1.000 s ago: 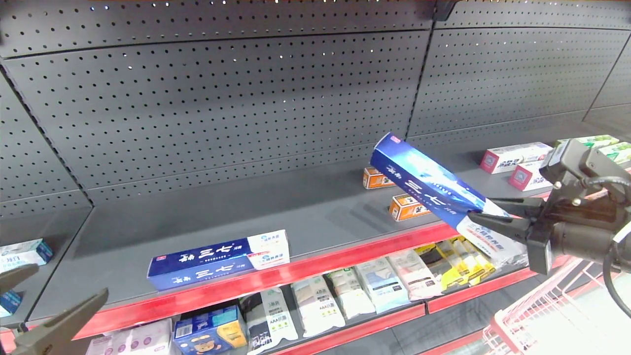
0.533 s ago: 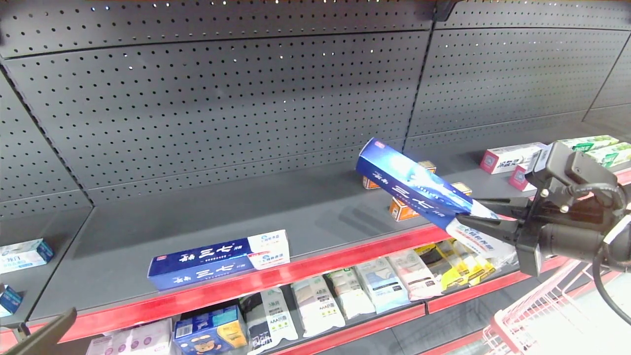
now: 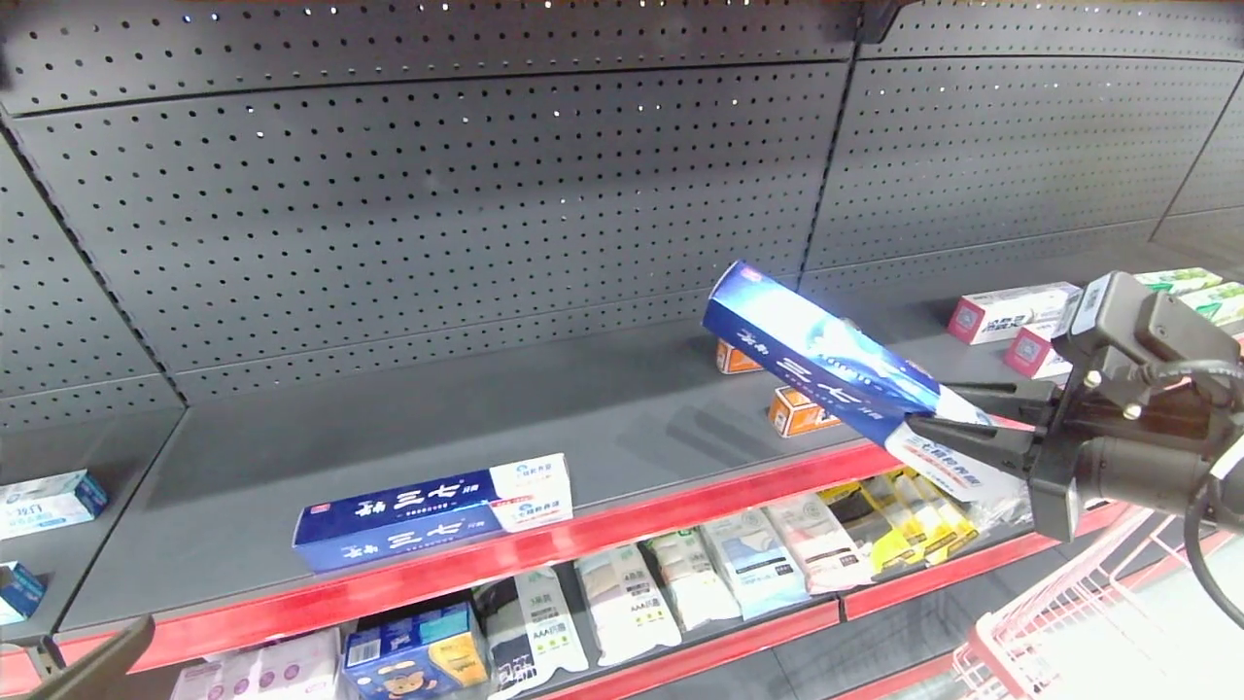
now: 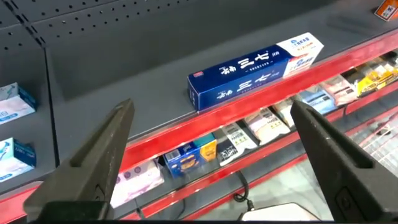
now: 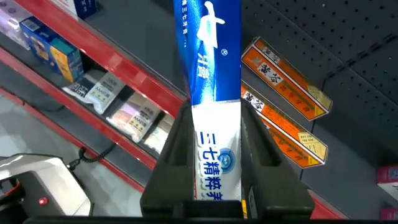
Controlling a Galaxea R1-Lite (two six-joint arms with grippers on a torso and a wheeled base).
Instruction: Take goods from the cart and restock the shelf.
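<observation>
Your right gripper (image 3: pixel 933 408) is clamped on the white end of the long blue toothpaste box (image 3: pixel 826 355). The box hangs tilted up over the front edge of the shelf (image 3: pixel 583 408), right above the small orange boxes (image 3: pixel 802 410). It's thin cardboard, probably light, so I'd guess it dents if you squeeze hard. Held by one end like that, the far end can swing on you, and a grip nearer the middle would be steadier. Your left gripper (image 4: pixel 211 104) is spread wide with nothing in it, low in front of the matching box (image 4: pixel 255 71) lying on the shelf.
</observation>
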